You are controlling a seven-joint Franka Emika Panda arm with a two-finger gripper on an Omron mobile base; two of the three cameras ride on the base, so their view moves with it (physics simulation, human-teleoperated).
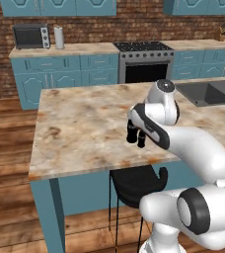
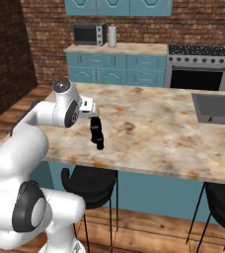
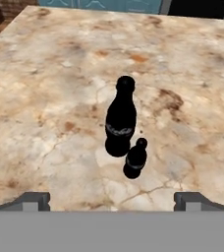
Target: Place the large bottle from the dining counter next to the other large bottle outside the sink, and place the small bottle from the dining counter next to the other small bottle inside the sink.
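Red brick wall (image 1: 134, 22), teal cabinets (image 1: 60, 74) below and above, microwave (image 1: 30, 36), paper towel roll (image 1: 59, 37), steel oven (image 1: 145, 62), wooden plank floor (image 1: 8, 168), black stools (image 2: 90, 184) by the island

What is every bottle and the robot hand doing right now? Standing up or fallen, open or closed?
large bottle: upright on the dining counter, not held.
small bottle: upright, close beside the large bottle, not held.
gripper: open, above the counter, holding nothing.
sink: a small thing stands inside, too small to name.
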